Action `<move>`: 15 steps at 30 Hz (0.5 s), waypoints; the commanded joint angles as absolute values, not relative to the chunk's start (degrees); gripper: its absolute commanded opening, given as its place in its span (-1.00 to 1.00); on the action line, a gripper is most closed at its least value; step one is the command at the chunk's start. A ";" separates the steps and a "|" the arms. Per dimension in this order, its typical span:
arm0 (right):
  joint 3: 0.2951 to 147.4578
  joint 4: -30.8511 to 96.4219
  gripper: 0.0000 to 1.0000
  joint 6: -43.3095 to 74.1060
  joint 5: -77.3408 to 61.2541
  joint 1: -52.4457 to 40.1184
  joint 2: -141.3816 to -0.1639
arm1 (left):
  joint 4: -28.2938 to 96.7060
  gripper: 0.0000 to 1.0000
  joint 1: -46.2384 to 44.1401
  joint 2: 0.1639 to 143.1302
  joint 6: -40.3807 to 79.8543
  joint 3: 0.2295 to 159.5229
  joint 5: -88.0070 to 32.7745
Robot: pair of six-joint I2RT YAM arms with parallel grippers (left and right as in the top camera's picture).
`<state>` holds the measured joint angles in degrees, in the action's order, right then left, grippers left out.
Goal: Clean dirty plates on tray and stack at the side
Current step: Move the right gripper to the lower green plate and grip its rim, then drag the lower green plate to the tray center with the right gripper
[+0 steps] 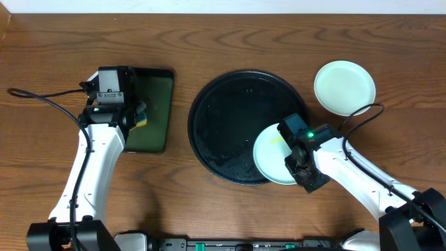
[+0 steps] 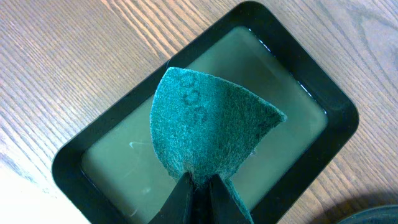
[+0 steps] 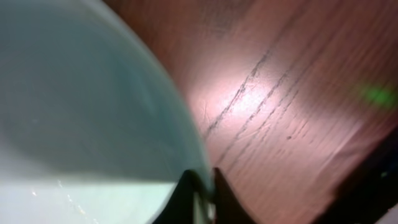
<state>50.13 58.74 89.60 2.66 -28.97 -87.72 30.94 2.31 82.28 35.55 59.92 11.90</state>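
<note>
Right gripper (image 3: pixel 200 186): we see the fingers clamped on the rim of 1 mint plate (image 1: pixel 268 157). That plate straddles the lower-right edge of the round black tray (image 1: pixel 223 104), part over its floor and part over the wooden table (image 1: pixel 209 42). A 2nd pale plate (image 1: pixel 344 87) lies just off the tray's upper-right rim, not touching it. Left of the round tray, the left gripper (image 2: pixel 198 186) pinches a green scouring pad (image 2: pixel 208 121) over the rectangular tray (image 2: pixel 336 99). Open wood separates the 2 trays.

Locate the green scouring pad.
Overhead view, left side: the pad is pinched in the left tool over the rectangular tray, left of the round black tray.
</note>
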 commanded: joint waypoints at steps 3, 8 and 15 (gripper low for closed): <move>49.98 56.64 -0.97 85.82 3.73 -29.19 -87.99 | 30.98 -0.84 2.50 82.00 35.18 59.57 11.97; 53.65 56.80 -0.97 80.09 6.70 -29.17 -87.99 | 30.98 -0.85 2.50 82.00 35.18 59.57 11.94; 62.50 48.99 -0.97 62.96 9.17 -28.71 -87.99 | 30.89 -0.85 2.50 82.00 35.18 59.57 11.97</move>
<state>59.29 52.25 71.94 6.26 -28.99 -87.74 30.94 2.31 82.28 35.55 59.92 11.90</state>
